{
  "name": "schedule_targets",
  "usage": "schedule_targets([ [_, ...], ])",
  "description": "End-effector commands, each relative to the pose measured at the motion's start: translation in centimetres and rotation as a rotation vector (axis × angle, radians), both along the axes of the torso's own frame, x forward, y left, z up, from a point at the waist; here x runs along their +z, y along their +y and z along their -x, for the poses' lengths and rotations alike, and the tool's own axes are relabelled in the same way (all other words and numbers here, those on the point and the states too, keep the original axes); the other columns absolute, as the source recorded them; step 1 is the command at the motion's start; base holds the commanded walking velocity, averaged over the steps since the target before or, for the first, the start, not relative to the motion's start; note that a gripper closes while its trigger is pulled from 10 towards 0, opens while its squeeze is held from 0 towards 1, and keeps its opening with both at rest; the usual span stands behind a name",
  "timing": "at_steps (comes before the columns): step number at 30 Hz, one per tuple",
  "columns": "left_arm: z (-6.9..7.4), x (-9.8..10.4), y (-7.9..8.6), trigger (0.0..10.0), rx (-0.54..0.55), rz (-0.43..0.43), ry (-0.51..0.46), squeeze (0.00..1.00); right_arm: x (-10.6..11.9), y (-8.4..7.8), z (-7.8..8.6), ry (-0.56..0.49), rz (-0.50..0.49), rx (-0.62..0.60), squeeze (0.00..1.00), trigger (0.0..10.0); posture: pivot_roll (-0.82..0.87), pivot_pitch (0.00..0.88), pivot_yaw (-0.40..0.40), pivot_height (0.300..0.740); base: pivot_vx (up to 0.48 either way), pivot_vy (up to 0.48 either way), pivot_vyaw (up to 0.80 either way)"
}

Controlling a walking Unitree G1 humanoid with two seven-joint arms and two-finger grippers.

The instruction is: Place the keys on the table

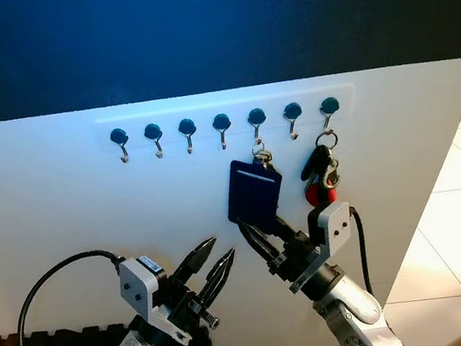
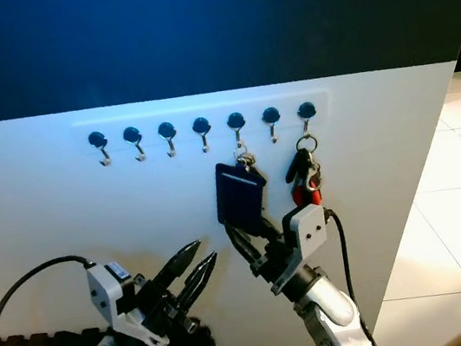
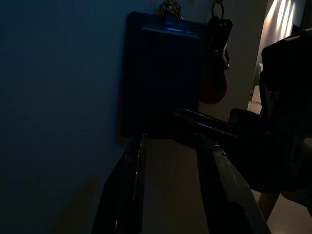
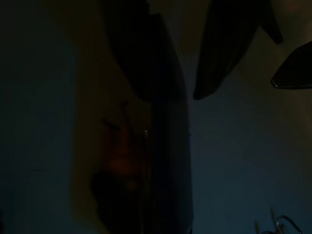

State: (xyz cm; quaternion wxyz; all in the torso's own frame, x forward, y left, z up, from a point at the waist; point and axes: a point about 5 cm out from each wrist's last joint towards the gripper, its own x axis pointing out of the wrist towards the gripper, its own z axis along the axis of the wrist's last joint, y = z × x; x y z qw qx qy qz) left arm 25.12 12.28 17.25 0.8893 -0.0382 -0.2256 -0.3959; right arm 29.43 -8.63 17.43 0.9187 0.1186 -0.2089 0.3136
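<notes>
Both arms up, left tool (image 1: 215, 266) fingers slightly parted, right tool (image 1: 259, 243) spread wider just beside it.

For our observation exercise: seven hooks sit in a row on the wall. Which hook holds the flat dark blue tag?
The fifth hook from the left holds the dark blue tag. The seventh carries the red-and-black key bunch; the others are bare.

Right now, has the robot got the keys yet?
Not yet. The keys with the dark blue tag hang on their hook, and another bunch hangs beside them. The right gripper is open just under the tag. The left gripper waits lower. Unhooking and carrying to the table remain.
</notes>
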Motion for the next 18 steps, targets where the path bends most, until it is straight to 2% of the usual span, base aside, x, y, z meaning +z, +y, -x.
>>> schedule_targets([
  [1, 0.04, -0.24, 0.01, 10.0, -0.006, -0.036, 0.002, 0.0, -0.33, -0.09, 0.01, 0.009, -0.007, -0.014, 0.0, 10.0, 0.04, 0.105, 0.008, 0.74, 0.0, 0.0, 0.0],
  [7, 0.13, -0.24, -0.13, 10.0, -0.013, -0.043, 0.004, 0.0, -0.25, -0.07, -0.04, 0.007, -0.007, -0.02, 0.0, 10.0, 0.05, 0.108, 0.009, 0.74, 0.0, 0.0, 0.0],
  [8, 0.13, -0.23, -0.14, 10.0, -0.012, -0.044, 0.003, 0.0, -0.2, -0.06, -0.05, 0.006, -0.013, -0.018, 0.0, 3.1, 0.05, 0.108, 0.009, 0.74, 0.0, 0.0, 0.0],
  [9, 0.15, -0.21, -0.15, 10.0, -0.011, -0.044, 0.003, 0.0, -0.15, -0.08, -0.04, 0.006, -0.019, -0.017, 0.0, 0.0, 0.05, 0.109, 0.009, 0.74, 0.0, 0.0, 0.0],
  [10, 0.15, -0.21, -0.17, 10.0, -0.011, -0.045, 0.002, 0.0, -0.12, -0.09, -0.04, 0.005, -0.022, -0.016, 0.0, 0.0, 0.05, 0.109, 0.009, 0.74, 0.0, 0.0, 0.0],
  [11, 0.17, -0.2, -0.19, 10.0, -0.011, -0.045, 0.002, 0.0, -0.09, -0.12, -0.05, 0.004, -0.019, -0.022, 0.0, 0.9, 0.05, 0.11, 0.01, 0.74, 0.0, 0.0, 0.0],
  [12, 0.18, -0.19, -0.21, 10.0, -0.011, -0.047, 0.002, 0.0, -0.04, -0.13, -0.07, 0.002, -0.015, -0.027, 0.0, 9.2, 0.05, 0.109, 0.01, 0.74, 0.0, 0.0, 0.0],
  [13, 0.18, -0.19, -0.22, 10.0, -0.011, -0.047, 0.002, 0.0, 0.01, -0.11, -0.1, 0.0, -0.013, -0.029, 0.0, 10.0, 0.05, 0.109, 0.01, 0.74, 0.0, 0.0, 0.0],
  [18, 0.14, -0.14, -0.26, 10.0, -0.011, -0.047, 0.001, 0.0, 0.32, -0.07, -0.14, -0.011, -0.016, -0.03, 0.0, 10.0, 0.05, 0.11, 0.01, 0.74, 0.0, 0.0, 0.0],
])
